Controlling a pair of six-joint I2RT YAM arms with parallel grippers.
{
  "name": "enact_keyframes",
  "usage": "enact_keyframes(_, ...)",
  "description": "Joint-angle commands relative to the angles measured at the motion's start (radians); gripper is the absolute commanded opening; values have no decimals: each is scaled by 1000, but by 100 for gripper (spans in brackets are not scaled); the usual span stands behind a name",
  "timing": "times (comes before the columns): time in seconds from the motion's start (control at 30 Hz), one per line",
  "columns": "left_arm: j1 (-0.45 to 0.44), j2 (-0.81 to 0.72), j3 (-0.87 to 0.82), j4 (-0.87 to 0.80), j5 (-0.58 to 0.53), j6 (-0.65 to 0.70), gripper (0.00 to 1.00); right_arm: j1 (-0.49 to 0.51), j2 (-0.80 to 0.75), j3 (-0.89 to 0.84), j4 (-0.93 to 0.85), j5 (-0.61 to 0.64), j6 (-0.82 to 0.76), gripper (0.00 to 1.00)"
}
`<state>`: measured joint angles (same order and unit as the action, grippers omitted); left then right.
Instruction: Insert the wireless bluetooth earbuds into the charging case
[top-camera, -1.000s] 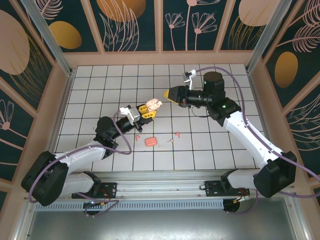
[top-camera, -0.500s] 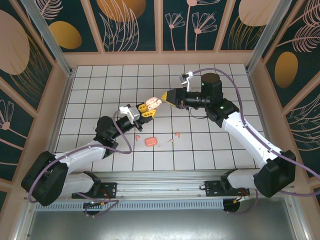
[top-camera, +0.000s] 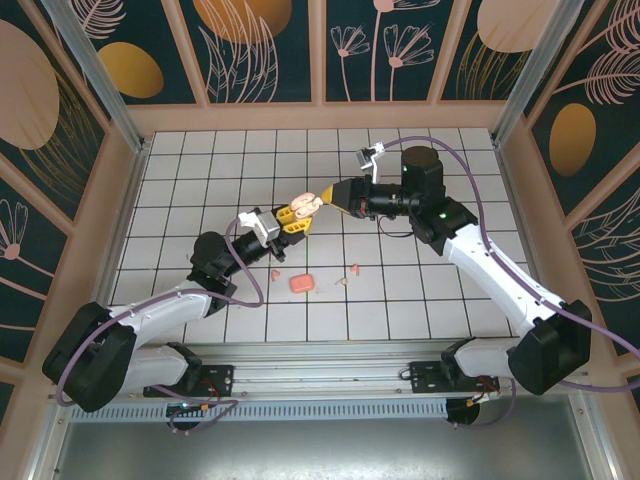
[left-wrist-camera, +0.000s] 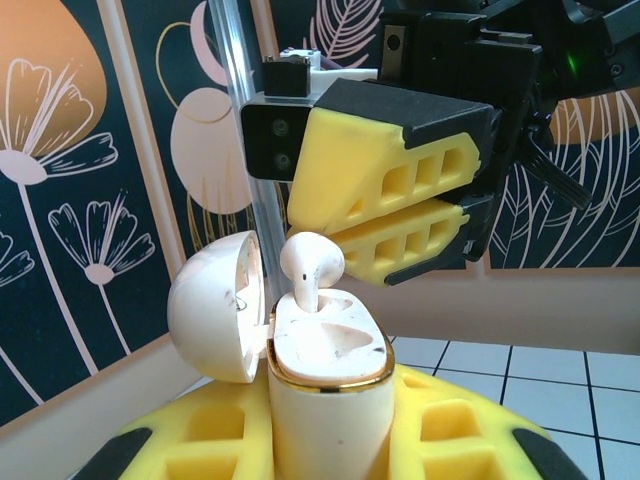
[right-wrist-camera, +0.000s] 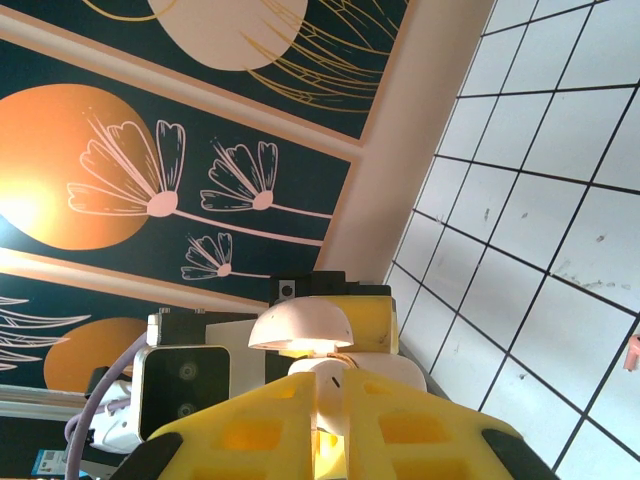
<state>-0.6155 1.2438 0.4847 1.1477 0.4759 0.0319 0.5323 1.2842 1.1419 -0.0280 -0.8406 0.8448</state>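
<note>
White tiled counter (top-camera: 180, 190), both arms reach to mid-scene and meet above it. Left arm (top-camera: 160, 310) comes in from near-left, right arm (top-camera: 500, 270) from near-right.

Left claw (top-camera: 292, 222): closed around the body of the charging case (left-wrist-camera: 325, 400), holding it upright off the counter, left of centre. The yellow fingers sit either side of the case's lower half. The gold rim on top is clear of them.

Right claw (top-camera: 328, 196): fingers closing, a small gap still between them. It points left at the case, with the tip just above the case top. Right wrist cam shows something pale at the finger line, can't tell if it's pinched or just behind.

Case lid (left-wrist-camera: 215, 305) is hinged open, hanging off the left side in the left wrist view.

One earbud (left-wrist-camera: 310, 262) stands stem-down in the case's left socket, with the head sticking up above the rim. The head is right under the lower finger of the right claw. Can't tell whether they touch.

Coral-pink box (top-camera: 301, 283) lies on the counter, near side of the case, well apart from both claws.

Loose pink bits on the counter: one (top-camera: 275, 273) just left of the box, two (top-camera: 353, 268) (top-camera: 342, 281) to its right. They're too small to make out any shape.
</note>
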Motion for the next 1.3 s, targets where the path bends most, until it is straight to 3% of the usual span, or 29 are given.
enact_keyframes(0.0,-4,-4,37,15,-24,-6,13,9,4,-22,63,-33,7,15)
enact_keyframes(1.27,-3,9,32,20,-33,-24,12,78,37,10,96,-26,7,14)
